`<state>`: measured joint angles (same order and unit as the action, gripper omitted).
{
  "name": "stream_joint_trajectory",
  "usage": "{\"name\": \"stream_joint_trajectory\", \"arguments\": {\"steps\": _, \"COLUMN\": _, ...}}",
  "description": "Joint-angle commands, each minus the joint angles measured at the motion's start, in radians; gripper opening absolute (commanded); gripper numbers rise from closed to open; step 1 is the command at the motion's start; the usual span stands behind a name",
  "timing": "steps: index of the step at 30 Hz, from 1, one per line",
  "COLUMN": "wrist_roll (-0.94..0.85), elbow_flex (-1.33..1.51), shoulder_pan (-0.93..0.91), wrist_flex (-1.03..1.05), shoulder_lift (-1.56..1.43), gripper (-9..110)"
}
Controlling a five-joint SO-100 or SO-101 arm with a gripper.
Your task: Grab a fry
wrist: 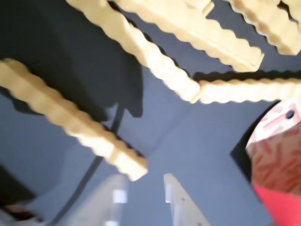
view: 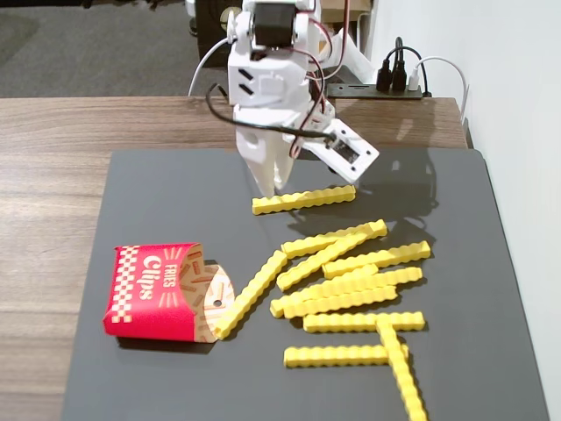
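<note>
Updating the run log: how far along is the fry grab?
Done: the gripper is down at the mat, beside the left end of the lone top fry. In hand: nothing; the wrist view shows the fingers apart with bare mat between. Left: straddle the fry, close, lift.

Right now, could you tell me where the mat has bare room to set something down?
In the fixed view the dark mat is bare along its left side above the red carton, and along the bottom left below it. The middle and right are crowded with the fries; the fingers stand at the lone top fry.
</note>
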<state>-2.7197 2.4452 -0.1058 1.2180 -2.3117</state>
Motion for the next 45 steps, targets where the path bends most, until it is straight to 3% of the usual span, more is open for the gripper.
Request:
{"name": "stream_joint_trajectory", "arguments": {"steps": 1, "wrist_roll": -0.074, "elbow_flex": -0.009, "shoulder_pan": 0.006, "wrist_flex": -0.064, "shoulder_lift": 0.029, "gripper": 17}}
{"name": "stream_joint_trajectory", "arguments": {"steps": 4, "wrist_roll": -0.14, "elbow_flex": 0.023, "shoulder_pan": 0.006, "wrist_flex": -0.117, "shoulder_lift": 0.046, "gripper": 23}}
{"name": "stream_joint_trajectory", "arguments": {"steps": 25, "wrist_roll": -0.451, "elbow_flex": 0.118, "shoulder_pan": -0.006, "wrist_flex": -0.219, "shoulder_lift": 0.074, "gripper": 22}}
{"name": "stream_joint_trajectory", "arguments": {"steps": 34, "wrist_roll": -0.472, "elbow_flex": 0.112, "shoulder_pan": -0.002, "wrist_flex": -0.137, "shoulder_lift": 0.037, "gripper": 22}}
{"name": "stream_joint_trajectory", "arguments": {"steps": 45, "wrist_roll": -0.471, "elbow_flex": 0.156, "shoulder_pan": 0.002, "wrist_flex": -0.19, "shoulder_lift": 0.031, "gripper": 21}}
